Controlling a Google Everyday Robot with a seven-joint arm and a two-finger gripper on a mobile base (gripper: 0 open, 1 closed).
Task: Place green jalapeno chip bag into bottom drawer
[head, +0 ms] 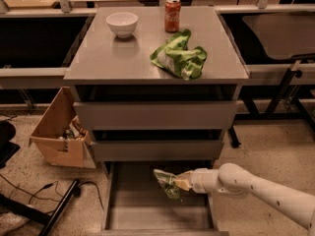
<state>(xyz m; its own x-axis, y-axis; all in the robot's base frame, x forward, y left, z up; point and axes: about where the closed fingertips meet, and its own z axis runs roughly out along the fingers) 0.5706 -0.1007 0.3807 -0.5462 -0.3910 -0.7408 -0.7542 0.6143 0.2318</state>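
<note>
We find the wide grey bottom drawer (147, 216) open above speckled flooring (258, 146). The gripper (183, 183) over it pinches the dark-green foil chip bag (166, 182), its long axis slanting down-right.

The green jalapeno chip bag (166, 182), small, dark green and crumpled, hangs pinched in the hand (181, 183) at lower centre, over the grey floor of the pulled-out bottom drawer (157, 211).
</note>
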